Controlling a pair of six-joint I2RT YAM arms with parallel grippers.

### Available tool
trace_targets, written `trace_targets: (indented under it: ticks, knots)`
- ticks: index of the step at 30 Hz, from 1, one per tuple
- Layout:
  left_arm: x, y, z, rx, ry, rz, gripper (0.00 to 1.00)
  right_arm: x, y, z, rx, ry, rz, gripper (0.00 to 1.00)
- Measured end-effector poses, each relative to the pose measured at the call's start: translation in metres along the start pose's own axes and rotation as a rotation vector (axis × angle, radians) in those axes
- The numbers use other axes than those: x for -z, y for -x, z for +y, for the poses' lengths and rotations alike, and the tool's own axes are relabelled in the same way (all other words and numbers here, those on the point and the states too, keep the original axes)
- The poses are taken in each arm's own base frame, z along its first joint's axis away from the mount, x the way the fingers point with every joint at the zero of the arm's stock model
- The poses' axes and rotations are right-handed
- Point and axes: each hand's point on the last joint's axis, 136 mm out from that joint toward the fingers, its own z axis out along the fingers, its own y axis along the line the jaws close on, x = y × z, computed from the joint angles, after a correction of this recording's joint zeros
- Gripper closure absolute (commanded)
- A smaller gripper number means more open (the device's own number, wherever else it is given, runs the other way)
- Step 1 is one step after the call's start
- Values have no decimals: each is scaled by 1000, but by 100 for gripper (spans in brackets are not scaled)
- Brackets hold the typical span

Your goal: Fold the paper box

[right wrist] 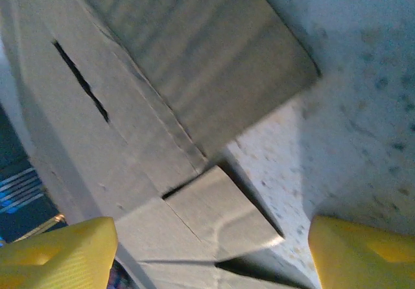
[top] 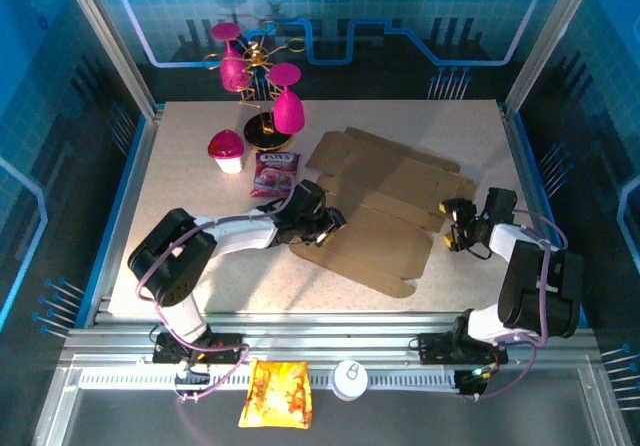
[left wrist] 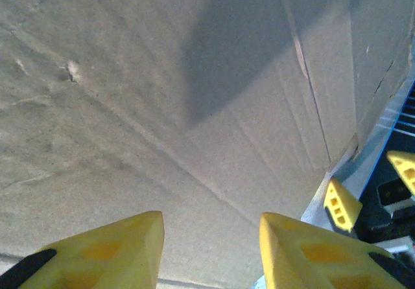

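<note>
The paper box (top: 385,206) lies unfolded and nearly flat on the table, plain brown with creased panels and flaps. My left gripper (top: 325,224) sits low over the box's left edge. In the left wrist view its yellow fingers (left wrist: 123,243) stand apart, open (left wrist: 211,218), with bare cardboard (left wrist: 162,107) close behind them. My right gripper (top: 455,224) is at the box's right edge. In the right wrist view it is wide open (right wrist: 213,227) above a small corner flap (right wrist: 220,208) of the box (right wrist: 130,120), touching nothing.
A pink snack packet (top: 273,174) lies just left of the box. A pink-lidded cup (top: 226,151) and a gold stand with pink glasses (top: 262,86) are at the back left. A yellow packet (top: 276,393) and a white disc (top: 350,378) rest on the front rail.
</note>
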Motion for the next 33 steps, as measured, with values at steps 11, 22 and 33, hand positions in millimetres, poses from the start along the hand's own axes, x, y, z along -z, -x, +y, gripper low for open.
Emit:
trace_targets:
  ticks: [11,22,33]
  knots:
    - [0,0,5,-14,11,34,56,-9,14,1,-246,57,-11,41]
    - [0,-2,5,-14,8,42,57,-21,25,18,-302,132,-8,53]
    - [0,-2,5,-14,8,41,58,-29,56,52,-198,272,-126,81]
